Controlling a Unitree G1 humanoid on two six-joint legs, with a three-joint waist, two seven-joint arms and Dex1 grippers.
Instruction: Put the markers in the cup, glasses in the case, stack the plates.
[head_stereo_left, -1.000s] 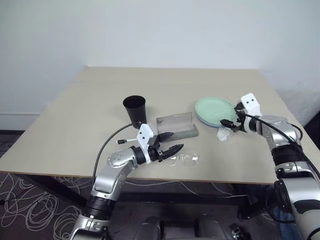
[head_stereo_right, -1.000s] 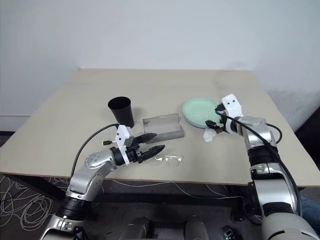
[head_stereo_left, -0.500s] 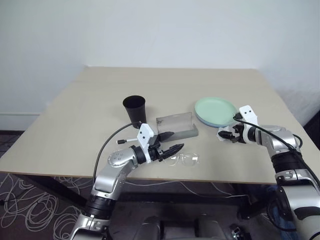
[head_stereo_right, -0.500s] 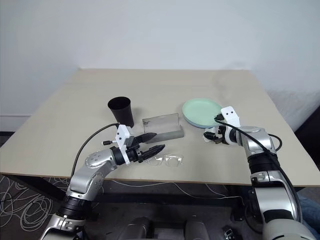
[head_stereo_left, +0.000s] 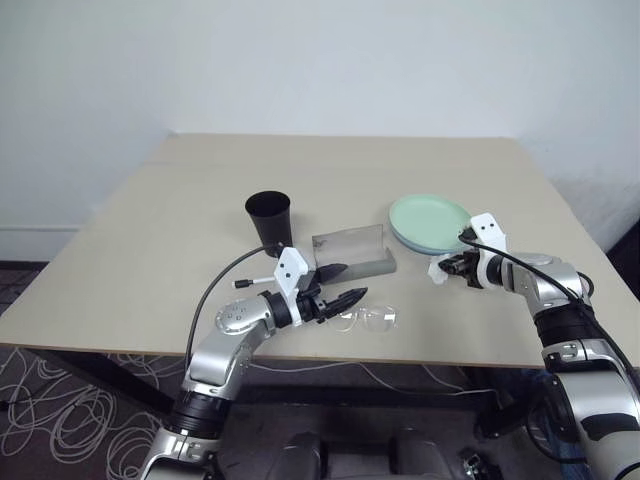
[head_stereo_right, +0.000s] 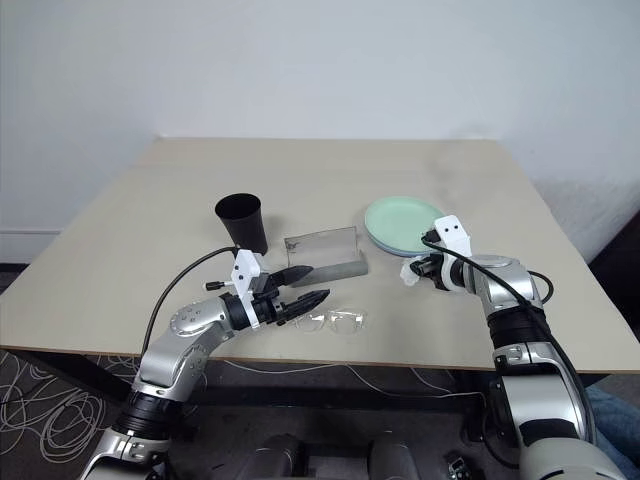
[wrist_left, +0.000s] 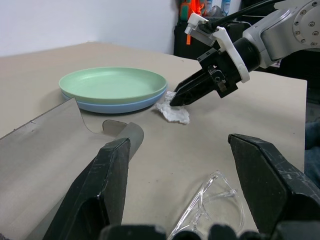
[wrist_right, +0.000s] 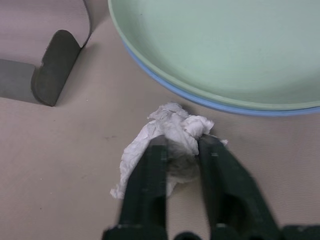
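Mint plate (head_stereo_left: 430, 217) already sits on the blue one; glasses (head_stereo_left: 368, 318) lie outside the open case (head_stereo_left: 352, 252), a marker (head_stereo_left: 252, 282) outside the cup (head_stereo_left: 269, 218). Right fingers (wrist_right: 184, 150) pinch a tissue (wrist_right: 167, 135); left fingers (wrist_left: 260, 170) spread.

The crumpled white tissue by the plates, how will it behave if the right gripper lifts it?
The tissue looks like thin creased paper, so probably very light and floppy; loose corners may droop. The right gripper pinches it across the middle, though it could still tear or slip free. It shouldn't roll, and touches neither the plates nor the case.
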